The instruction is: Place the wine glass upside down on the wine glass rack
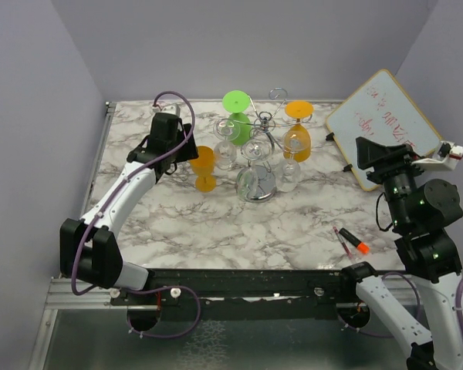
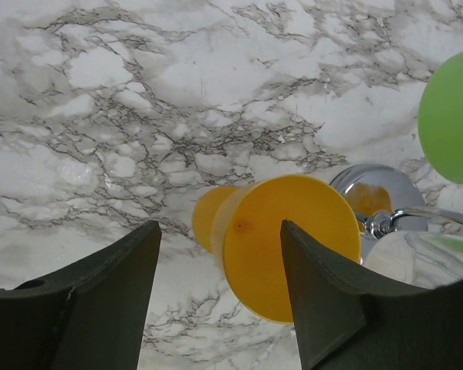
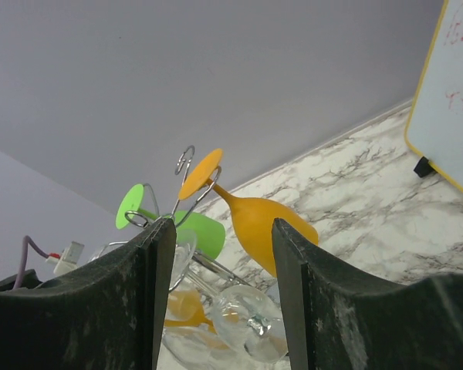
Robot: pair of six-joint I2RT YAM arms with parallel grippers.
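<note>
We are positioning the left claw (image 2: 220, 231) with its fingers apart, gripping nothing, so that they frame the bowl of the orange plastic wine glass (image 2: 293, 247). The glass appears to be standing upright on the marble counter (image 2: 139, 116), just beside the shiny base of the chrome wire wine glass rack (image 2: 393, 189), which in our judgement suits an inverted grasp. The right claw (image 3: 222, 227), also apart and empty, is hovering well away, leaving the rack accessible.

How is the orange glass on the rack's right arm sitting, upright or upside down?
Upside down: the orange glass hangs from the rack, foot on top, bowl below, slightly tilted.
</note>
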